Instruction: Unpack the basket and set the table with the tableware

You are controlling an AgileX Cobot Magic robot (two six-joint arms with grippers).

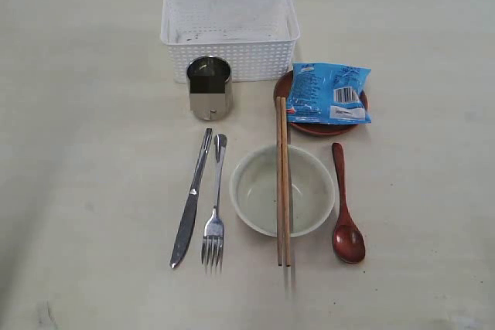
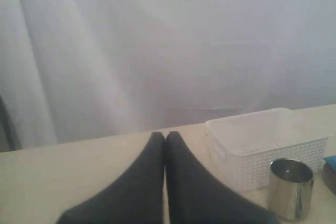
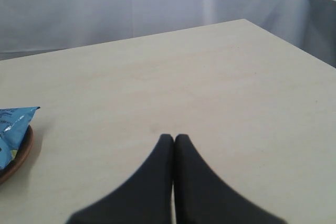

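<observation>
The tableware is spread over the pale beige desk (image 1: 93,152), and every piece is placed here on or around the pale cream round bowl (image 1: 251,191) near the front. A pair of wooden chopsticks (image 1: 283,183) lies across the bowl's rim. In the exterior view, a steel fork (image 1: 215,206) lies just to the bowl's left, with a steel knife (image 1: 191,200) beyond it. A red-brown wooden spoon (image 1: 344,214) lies just to its right. Behind the bowl on the left stands a shiny steel mug (image 1: 209,87). Behind it on the right sits a small red-brown plate (image 1: 325,129) carrying a blue snack bag (image 1: 329,94). Farther back is the white perforated plastic basket (image 1: 255,56), which looks empty, so the setting seems about finished. The left gripper (image 2: 165,135) and the right gripper (image 3: 174,137) are both clenched on nothing, above bare desk. The knife and fork would probably be stiff, slick and awkward to lift from flat, so they are best pinched across the handle. The chopsticks look light and likely to roll, so they are best taken together near the middle. The bowl may chip and should be taken by its rim. The mug is hollow and smooth, so one jaw inside its wall would suit.
</observation>
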